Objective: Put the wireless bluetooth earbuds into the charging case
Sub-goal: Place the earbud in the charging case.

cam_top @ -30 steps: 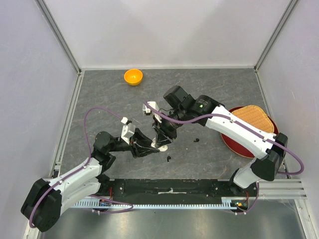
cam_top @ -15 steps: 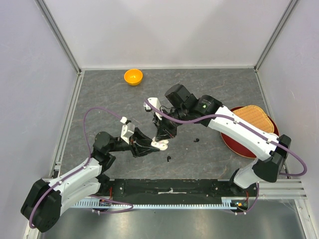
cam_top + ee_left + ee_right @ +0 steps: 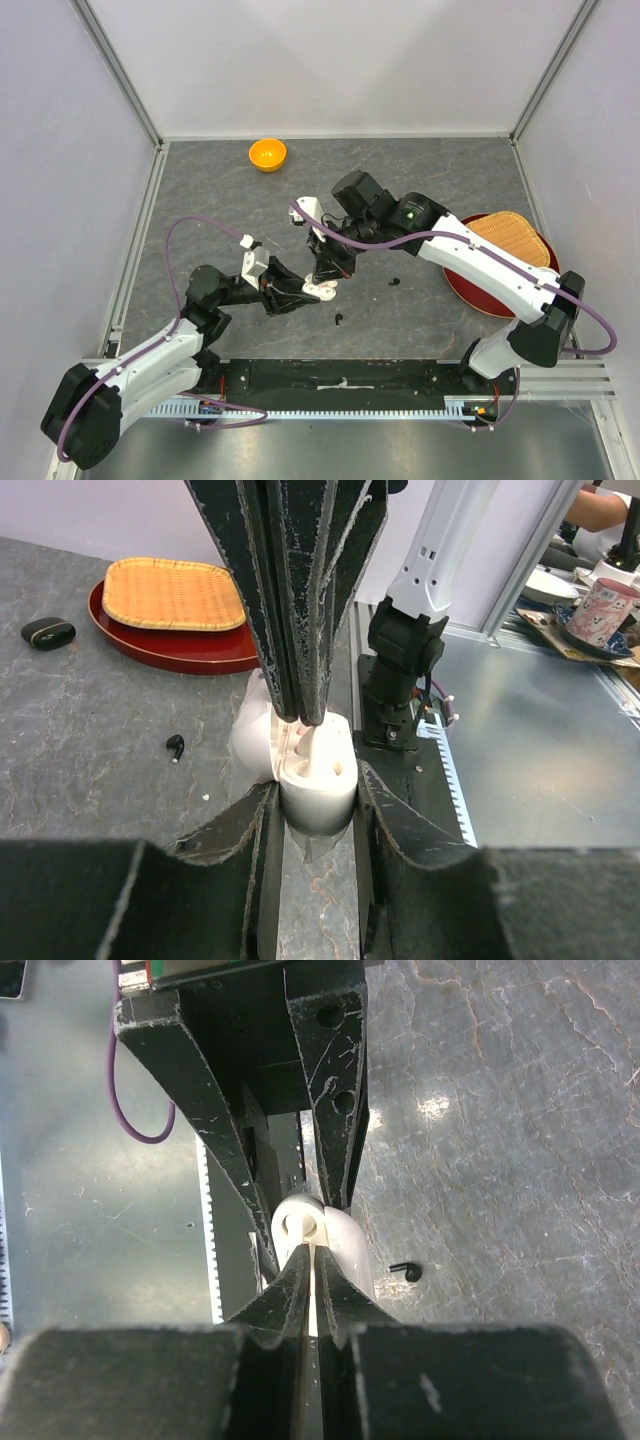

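Top external view
- Left claw [image 3: 306, 291]: well above the table [image 3: 220, 200], clamped from both sides on the white charging case [image 3: 322, 291].
- White charging case: open and held at mid-table.
- Right claw [image 3: 328, 275]: pointing steeply down, tips right at the open white case; finger spacing too small to judge here.
- Black earbud [image 3: 339, 319]: lying loose on the table, just nearer the arm bases than the held case.
- Second black earbud [image 3: 394, 281]: on the table between the claws and the red tray [image 3: 470, 290], touching neither.
- Woven mat [image 3: 515, 232]: lying in the red tray.
- Orange bowl [image 3: 267, 154]: at the far edge, well apart from everything else.

Left wrist view
- Left claw [image 3: 315, 802]: both fingers pressed against the flanks of the white case [image 3: 318, 780].
- White case: lid swung open, a hollow socket showing on top.
- Right claw [image 3: 300, 718]: coming down from above, fingers narrow, tips at the case opening; a small white piece just below them, not clear whether a bud.
- Black earbud [image 3: 175, 746]: on the table to the left.
- Black case [image 3: 47, 632]: closed, farther off beside the tray [image 3: 175, 655].

Right wrist view
- Right claw [image 3: 310, 1252]: fingers nearly together, only a hairline slit between; whether anything is pinched cannot be told.
- White case [image 3: 335, 1240]: directly beneath the tips, gripped by the left claw's fingers [image 3: 330, 1100].
- Black earbud [image 3: 406, 1271]: on the table to the right of the case, apart from it.
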`<action>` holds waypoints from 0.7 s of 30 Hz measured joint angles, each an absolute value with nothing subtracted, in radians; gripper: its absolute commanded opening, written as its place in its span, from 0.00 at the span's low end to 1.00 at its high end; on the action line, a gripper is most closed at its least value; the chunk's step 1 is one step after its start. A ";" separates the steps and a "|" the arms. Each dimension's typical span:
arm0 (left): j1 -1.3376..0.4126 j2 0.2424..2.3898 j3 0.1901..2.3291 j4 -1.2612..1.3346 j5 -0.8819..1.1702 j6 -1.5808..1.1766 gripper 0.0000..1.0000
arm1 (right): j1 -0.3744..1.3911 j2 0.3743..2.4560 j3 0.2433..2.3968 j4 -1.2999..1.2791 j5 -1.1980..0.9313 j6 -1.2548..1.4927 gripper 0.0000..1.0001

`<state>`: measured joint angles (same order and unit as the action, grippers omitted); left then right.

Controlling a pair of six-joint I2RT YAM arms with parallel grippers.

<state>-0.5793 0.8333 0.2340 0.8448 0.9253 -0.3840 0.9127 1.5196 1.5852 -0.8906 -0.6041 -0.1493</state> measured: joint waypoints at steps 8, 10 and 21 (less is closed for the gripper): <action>-0.579 0.826 0.234 0.843 0.913 -0.377 0.02 | 0.912 1.504 1.584 -0.886 -0.585 -0.140 0.22; -0.579 0.825 0.234 0.843 0.913 -0.376 0.02 | 0.913 1.498 1.584 -0.883 -0.579 -0.133 0.22; -0.580 0.821 0.234 0.842 0.918 -0.376 0.02 | 0.906 1.479 1.578 -0.825 -0.579 -0.114 0.26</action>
